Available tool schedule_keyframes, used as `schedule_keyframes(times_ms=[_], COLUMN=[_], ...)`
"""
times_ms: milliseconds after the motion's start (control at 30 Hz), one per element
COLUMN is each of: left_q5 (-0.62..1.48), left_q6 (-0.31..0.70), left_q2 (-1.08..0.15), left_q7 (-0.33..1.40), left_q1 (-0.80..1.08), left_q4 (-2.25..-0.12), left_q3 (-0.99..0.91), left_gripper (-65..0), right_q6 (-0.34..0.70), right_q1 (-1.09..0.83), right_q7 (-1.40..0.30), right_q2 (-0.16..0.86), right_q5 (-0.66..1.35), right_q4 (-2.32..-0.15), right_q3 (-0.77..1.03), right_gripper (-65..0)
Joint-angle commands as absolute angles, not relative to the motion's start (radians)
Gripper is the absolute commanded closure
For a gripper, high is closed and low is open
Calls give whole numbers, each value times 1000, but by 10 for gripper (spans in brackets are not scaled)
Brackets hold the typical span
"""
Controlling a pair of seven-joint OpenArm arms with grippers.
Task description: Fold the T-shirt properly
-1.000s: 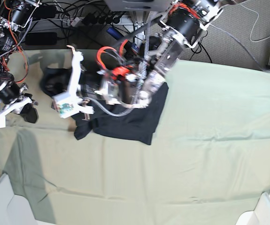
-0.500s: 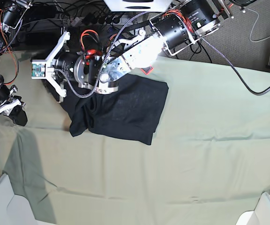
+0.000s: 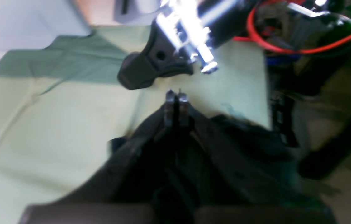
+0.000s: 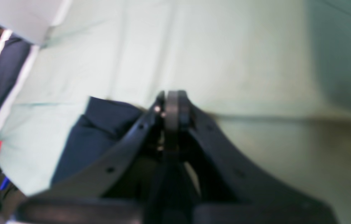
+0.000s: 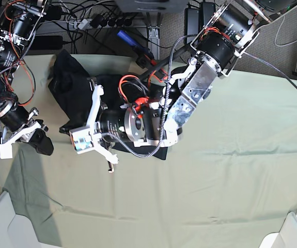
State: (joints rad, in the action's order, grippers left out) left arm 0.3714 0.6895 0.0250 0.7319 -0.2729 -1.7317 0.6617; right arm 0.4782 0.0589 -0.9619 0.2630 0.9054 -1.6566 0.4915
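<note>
**Shirt still mostly flat after left arm's sweep**

Cloth that lay half a second ago as a fairly flat dark slab still lies that way. The T-shirt's main part has stayed in place on the table cloth, one lump raised near the back edge and the rest hidden under the left arm. That arm has swung from the back edge down across the garment and now lies over it. In its wrist view the left gripper has its fingertips pressed together over bare green cloth, and no black fabric shows between them; whether any is caught lower down cannot be told. The right gripper is likewise clenched, with nothing seen in it, and has drifted slightly inward while staying beside the shirt, not touching it. Judging from this, the fold has not lost ground: the main part of the shirt still lies flat.
</note>
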Motion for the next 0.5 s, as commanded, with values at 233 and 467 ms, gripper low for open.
schedule_keyframes(times_ms=[233,467], left_q5=[460,622], left_q6=[698,698], left_q2=[-223,-392], left_q7=[711,772], left_q1=[-295,-246], left_q4=[-1750,-1750], left_q3=[367,159], left_gripper=[0,0], right_q6=[581,592], right_q1=[65,-20], right_q7=[-1042,-1053], right_q2=[181,174], right_q5=[979,965], right_q4=[-1747,-1954], right_q3=[219,83], right_gripper=[0,0])
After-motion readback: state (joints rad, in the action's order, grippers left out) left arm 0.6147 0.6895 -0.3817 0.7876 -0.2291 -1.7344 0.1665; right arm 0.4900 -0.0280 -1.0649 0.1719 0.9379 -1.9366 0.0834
